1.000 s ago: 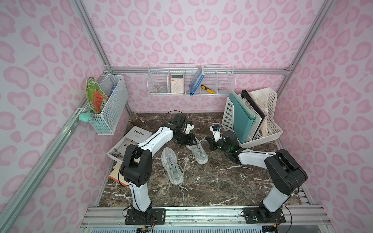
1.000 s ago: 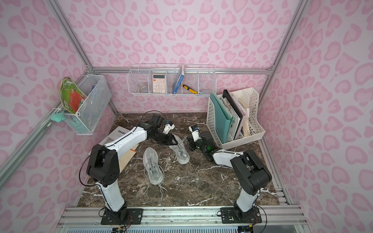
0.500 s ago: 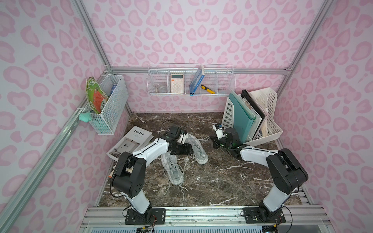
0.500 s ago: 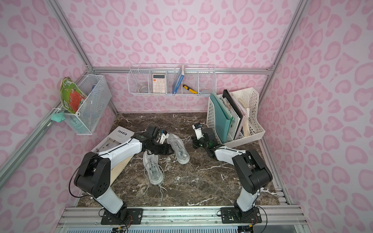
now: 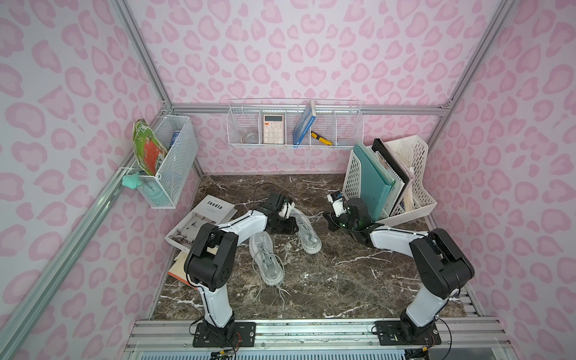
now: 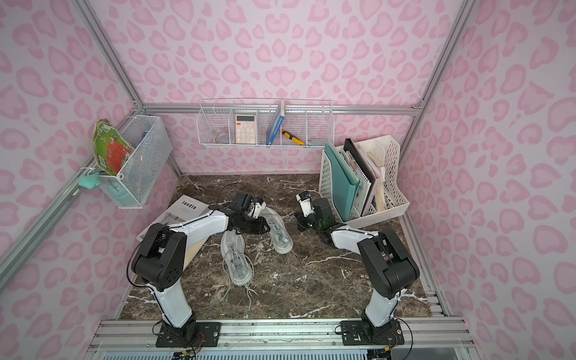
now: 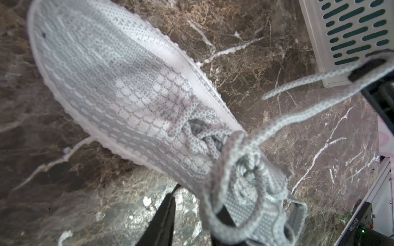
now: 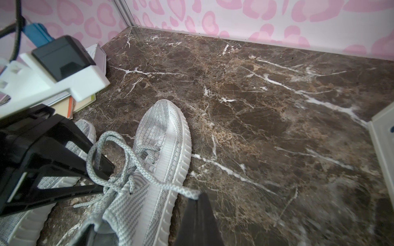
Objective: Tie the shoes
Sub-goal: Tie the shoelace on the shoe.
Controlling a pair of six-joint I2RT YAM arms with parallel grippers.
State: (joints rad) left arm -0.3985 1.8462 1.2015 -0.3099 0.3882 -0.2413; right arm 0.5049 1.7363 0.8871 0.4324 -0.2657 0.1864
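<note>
The right end effector (image 8: 197, 198) is clamping together on one lace (image 7: 309, 106) of the far shoe (image 5: 307, 233). That lace is stretching from its fingers across to the crossing at the shoe's throat. The shoe is lying on the brown marble bench (image 5: 343, 274) between the two end effectors, just beside the left one and a little apart from the right one. The left end effector (image 5: 288, 227) is sitting low over the shoe's laced part with its fingers (image 8: 70, 136) standing apart. A loop (image 7: 207, 198) of lace is hanging around one finger, and nothing is showing pinched between the tips. The second shoe (image 5: 266, 261) is resting beneath the left arm, on the base side of the left end effector, with its loose laces trailing over the bench. A white file rack (image 5: 417, 202) is standing just behind the right end effector.
</note>
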